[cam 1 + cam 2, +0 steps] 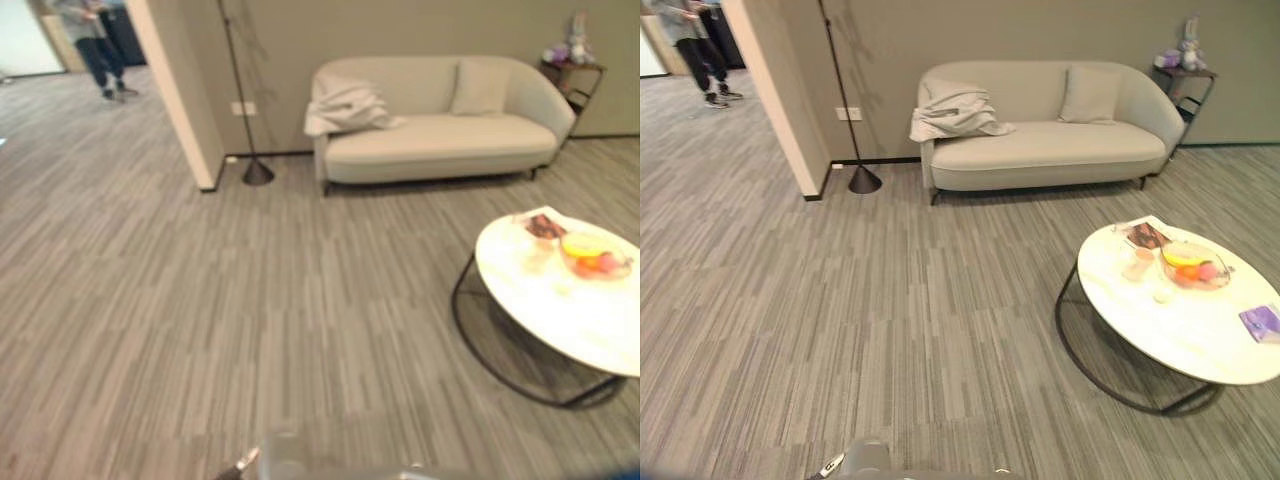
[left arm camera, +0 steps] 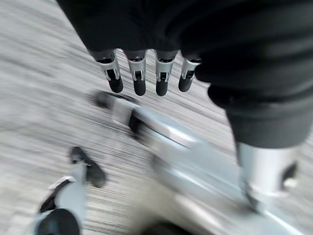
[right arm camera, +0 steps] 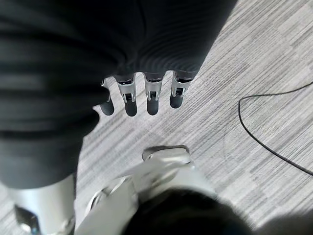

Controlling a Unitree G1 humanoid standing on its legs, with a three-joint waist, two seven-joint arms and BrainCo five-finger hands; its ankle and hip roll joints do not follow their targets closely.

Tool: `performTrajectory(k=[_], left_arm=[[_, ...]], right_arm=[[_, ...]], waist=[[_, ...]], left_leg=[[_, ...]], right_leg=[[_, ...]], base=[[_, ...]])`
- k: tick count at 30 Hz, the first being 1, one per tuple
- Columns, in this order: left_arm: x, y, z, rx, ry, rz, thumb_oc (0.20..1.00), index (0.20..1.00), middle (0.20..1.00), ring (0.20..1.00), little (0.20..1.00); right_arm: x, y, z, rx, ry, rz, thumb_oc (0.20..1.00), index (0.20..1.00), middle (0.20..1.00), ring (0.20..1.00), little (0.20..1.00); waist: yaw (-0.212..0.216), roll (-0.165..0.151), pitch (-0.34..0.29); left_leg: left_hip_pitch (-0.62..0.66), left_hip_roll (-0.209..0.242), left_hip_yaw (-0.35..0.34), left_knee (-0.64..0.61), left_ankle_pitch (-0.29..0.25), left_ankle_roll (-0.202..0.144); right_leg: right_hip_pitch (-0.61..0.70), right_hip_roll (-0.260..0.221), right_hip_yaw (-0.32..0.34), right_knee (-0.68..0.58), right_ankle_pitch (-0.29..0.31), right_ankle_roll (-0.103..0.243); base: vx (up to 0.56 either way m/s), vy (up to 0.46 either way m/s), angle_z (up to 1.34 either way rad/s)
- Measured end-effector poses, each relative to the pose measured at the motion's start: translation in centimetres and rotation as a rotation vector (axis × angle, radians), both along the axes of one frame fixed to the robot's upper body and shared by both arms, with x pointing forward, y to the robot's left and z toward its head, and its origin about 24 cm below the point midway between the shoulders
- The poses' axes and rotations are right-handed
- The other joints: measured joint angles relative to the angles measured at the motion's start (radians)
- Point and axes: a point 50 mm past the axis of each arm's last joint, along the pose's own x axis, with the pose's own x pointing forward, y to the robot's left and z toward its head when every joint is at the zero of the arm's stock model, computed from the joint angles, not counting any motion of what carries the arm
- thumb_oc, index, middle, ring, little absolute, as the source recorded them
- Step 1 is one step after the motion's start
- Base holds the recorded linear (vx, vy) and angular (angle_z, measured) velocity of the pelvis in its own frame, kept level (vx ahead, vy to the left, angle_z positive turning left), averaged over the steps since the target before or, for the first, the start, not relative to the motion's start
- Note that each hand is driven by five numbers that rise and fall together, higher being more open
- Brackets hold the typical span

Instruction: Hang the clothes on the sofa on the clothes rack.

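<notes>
Hands are noted first: the left hand (image 2: 142,73) is seen in its wrist view with fingers hanging relaxed and nothing held, above bare floor. The right hand (image 3: 142,95) is seen in its own wrist view in the same condition, fingers loose and empty.

The clothes (image 1: 952,110) are observed as a pale, crumpled garment draped over the arm and seat at one end of the sofa (image 1: 1060,145), on the robot's left as faced. A cushion (image 1: 1089,94) is propped against the sofa back, further to the right. A slim dark pole on a round base (image 1: 862,180) stands just beside that sofa end, against the wall corner; it is judged likely to be the clothes rack, though its top is cut off and this cannot be confirmed.

A round white table (image 1: 1150,330) carrying a fruit bowl (image 1: 1193,266) stands to the right, between the robot and the sofa's far end. A person (image 1: 690,45) is seen walking in the corridor beyond the wall.

The step in hand is judged to be the approach; the garment is untouched and well apart from both hands. The next move is judged to call for an advance across open floor, with the table kept to the right, until the garment can be reached.
</notes>
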Motion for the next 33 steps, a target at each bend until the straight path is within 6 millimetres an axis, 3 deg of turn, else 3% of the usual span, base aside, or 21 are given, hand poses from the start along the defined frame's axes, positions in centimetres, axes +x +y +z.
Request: performTrajectory(k=[1,2,4,5,6,8,11,13,15,16,18,19,21,22,23,24,25,27,30,32,33], left_arm=[[-0.2,0.0,0.0,-0.007,-0.003,0.041,1.0,1.0,1.0,1.0,1.0],[-0.5,-0.8,-0.2,-0.024,0.012,0.108,1.0,1.0,1.0,1.0,1.0],[-0.9,-1.6,-0.4,-0.053,0.033,0.117,1.0,1.0,1.0,1.0,1.0],[-1.8,-2.0,-0.4,-0.065,0.079,0.127,1.0,1.0,1.0,1.0,1.0],[-2.7,-1.9,-0.4,-0.065,0.104,0.127,1.0,1.0,1.0,1.0,1.0],[-4.2,-0.8,0.0,-0.036,0.177,0.089,1.0,1.0,1.0,1.0,1.0],[-6.3,0.6,0.5,-0.01,0.259,0.059,1.0,1.0,1.0,1.0,1.0],[-7.0,1.1,0.7,-0.001,0.262,0.124,1.0,1.0,1.0,1.0,1.0],[-6.6,2.2,1.0,0.03,0.264,0.094,1.0,1.0,1.0,1.0,1.0],[-5.1,2.1,0.7,0.042,0.212,0.052,1.0,1.0,1.0,1.0,1.0],[-3.7,0.0,0.0,0.0,0.168,0.018,1.0,1.0,1.0,1.0,1.0],[-2.1,1.7,0.3,0.061,0.102,-0.017,1.0,1.0,1.0,1.0,1.0],[-0.9,2.5,0.6,0.1,0.07,-0.044,1.0,1.0,1.0,1.0,1.0],[2.6,3.1,1.0,0.145,-0.034,-0.081,1.0,1.0,1.0,1.0,1.0],[5.1,3.3,1.5,0.164,-0.113,-0.074,1.0,1.0,1.0,1.0,1.0],[6.3,3.0,1.6,0.171,-0.144,-0.091,1.0,1.0,1.0,1.0,1.0],[6.9,2.8,1.7,0.178,-0.166,-0.093,1.0,1.0,1.0,1.0,1.0],[8.5,2.5,2.0,0.179,-0.182,-0.1,1.0,1.0,1.0,1.0,1.0],[8.2,2.2,1.9,0.179,-0.166,-0.108,1.0,1.0,1.0,1.0,1.0],[8.9,1.7,1.9,0.2,-0.125,-0.26,1.0,1.0,1.0,1.0,1.0],[9.2,0.8,1.7,0.183,-0.119,-0.305,1.0,1.0,1.0,1.0,1.0]], right_arm=[[-0.2,0.2,0.0,0.002,0.008,0.002,1.0,1.0,1.0,1.0,1.0],[0.0,0.0,0.1,-0.002,0.027,0.012,1.0,1.0,1.0,1.0,1.0],[1.5,-1.1,0.3,-0.033,0.007,0.076,1.0,1.0,1.0,1.0,1.0],[2.4,-1.4,0.4,-0.045,-0.028,0.083,1.0,1.0,1.0,1.0,1.0],[2.6,-1.5,0.4,-0.047,-0.031,0.099,1.0,1.0,1.0,1.0,1.0],[3.4,-1.0,0.4,-0.059,-0.015,0.241,1.0,1.0,1.0,1.0,1.0],[6.7,1.1,0.4,-0.03,-0.096,0.357,1.0,1.0,1.0,1.0,1.0],[7.6,2.7,0.3,-0.001,-0.115,0.446,1.0,1.0,1.0,1.0,1.0],[7.4,5.3,0.0,0.075,-0.132,0.449,1.0,1.0,1.0,1.0,1.0],[6.9,6.1,-0.2,0.096,-0.151,0.492,1.0,1.0,1.0,1.0,1.0],[7.4,5.6,-0.1,0.092,-0.191,0.525,1.0,1.0,1.0,1.0,1.0],[8.5,5.6,0.2,0.054,-0.244,0.552,1.0,1.0,1.0,1.0,1.0],[9.1,4.6,0.5,0.042,-0.288,0.548,1.0,1.0,1.0,1.0,1.0],[11.5,2.7,1.6,-0.002,-0.387,0.509,1.0,1.0,1.0,1.0,1.0],[13.3,2.4,2.3,-0.024,-0.455,0.515,1.0,1.0,1.0,1.0,1.0],[13.1,2.0,2.4,-0.036,-0.477,0.508,1.0,1.0,1.0,1.0,1.0],[13.2,1.6,2.6,-0.038,-0.494,0.454,1.0,1.0,1.0,1.0,1.0],[12.8,0.2,2.5,-0.074,-0.482,0.307,1.0,1.0,1.0,1.0,1.0],[12.6,-1.1,2.6,-0.101,-0.472,0.219,1.0,1.0,1.0,1.0,1.0],[12.3,-1.3,2.5,-0.095,-0.463,0.168,1.0,1.0,1.0,1.0,1.0],[11.7,-1.3,2.2,-0.087,-0.438,0.176,1.0,1.0,1.0,1.0,1.0]], waist=[[-0.009,-0.019,0.002],[0.023,0.009,0.011],[0.053,0.018,0.055],[0.039,0.055,0.084],[0.037,0.073,0.076],[0.067,0.058,0.061],[0.117,-0.005,0.051],[0.167,-0.054,0.046],[0.21,-0.155,0.004],[0.193,-0.192,-0.02],[0.189,-0.113,-0.03],[0.154,-0.143,-0.046],[0.125,-0.123,-0.051],[0.032,-0.028,-0.055],[-0.004,0.046,-0.05],[-0.035,0.065,-0.061],[-0.073,0.061,-0.058],[-0.075,0.02,-0.048],[-0.079,0.014,-0.026],[-0.084,-0.015,0.011],[-0.106,-0.011,0.012]], left_leg=[[-0.037,-0.032,0.045,-0.18,-0.033,0.012],[0.005,-0.053,0.135,-0.677,-0.043,0.042],[0.024,-0.079,0.138,-1.025,-0.038,0.031],[0.016,-0.063,0.142,-1.018,-0.035,0.033],[0.012,-0.058,0.135,-1.049,-0.036,0.023],[0.016,-0.049,0.15,-1.075,-0.065,0.024],[0.013,-0.034,0.193,-1.052,-0.067,0.038],[0.014,-0.032,0.182,-0.874,-0.114,0.096],[-0.042,-0.086,0.21,-0.612,-0.129,0.126],[-0.026,-0.134,0.278,-0.574,-0.189,0.216],[0.095,-0.14,0.293,-0.687,-0.2,0.319],[0.169,-0.212,0.304,-0.735,-0.234,0.331],[0.241,-0.256,0.283,-0.795,-0.238,0.341],[0.332,-0.264,0.2,-0.903,-0.23,0.36],[0.409,-0.255,0.186,-0.977,-0.179,0.323],[0.422,-0.261,0.152,-0.971,-0.237,0.319],[0.444,-0.28,0.109,-0.969,-0.275,0.315],[0.52,-0.335,0.05,-0.993,-0.318,0.302],[0.591,-0.322,-0.054,-0.991,-0.385,0.266],[0.679,-0.277,-0.145,-0.996,-0.428,0.193],[0.713,-0.241,-0.178,-0.982,-0.438,0.153]], right_leg=[[0.017,0.009,0.012,-0.104,0.005,0.047],[0.055,0.043,0.007,-0.217,0.009,0.093],[0.073,0.028,-0.006,-0.264,0.149,0.08],[0.117,0.063,-0.02,-0.306,0.177,0.042],[0.116,0.089,-0.014,-0.312,0.144,0.07],[0.097,0.118,0.037,-0.279,0.098,0.051],[0.091,0.155,0.103,-0.244,0.055,0.033],[0.085,0.141,0.161,-0.152,-0.02,0.041],[0.049,0.089,0.193,-0.029,-0.129,0.067],[0.06,0.049,0.12,0.037,-0.153,0.171],[-0.03,0.009,0.048,0.385,-0.12,0.226],[-0.129,-0.123,0.046,0.657,-0.085,0.234],[-0.178,-0.177,0.073,0.746,-0.1,0.262],[-0.254,-0.155,0.098,0.634,-0.118,0.276],[-0.352,-0.146,0.094,0.459,-0.086,0.263],[-0.422,-0.163,0.109,0.349,-0.055,0.266],[-0.413,-0.19,0.105,0.122,-0.008,0.241],[-0.41,-0.29,0.107,-0.281,0.144,0.319],[-0.429,-0.384,0.105,-0.296,0.242,0.356],[-0.347,-0.416,0.092,-0.223,0.219,0.383],[-0.277,-0.413,0.109,-0.178,0.278,0.394]], base=[[0.5,0.11,0.05],[0.39,0.091,-0.13],[0.37,0.022,-0.61],[0.63,0.01,-0.28],[0.63,0.036,-0.23],[0.64,0.046,-0.6],[1.08,0.189,-0.74],[0.88,0.187,-0.84],[0.86,0.306,-0.36],[0.46,0.246,0.26],[0.59,0.274,0.16],[0.74,0.25,0.14],[0.51,0.109,0.57],[0.71,-0.066,1.02],[0.79,-0.145,1.07],[1.05,-0.196,0.95],[0.47,-0.119,1.08],[0.67,-0.159,1.13],[0.86,-0.213,1.08],[0.99,-0.217,1.55],[0.88,-0.277,1.46]])
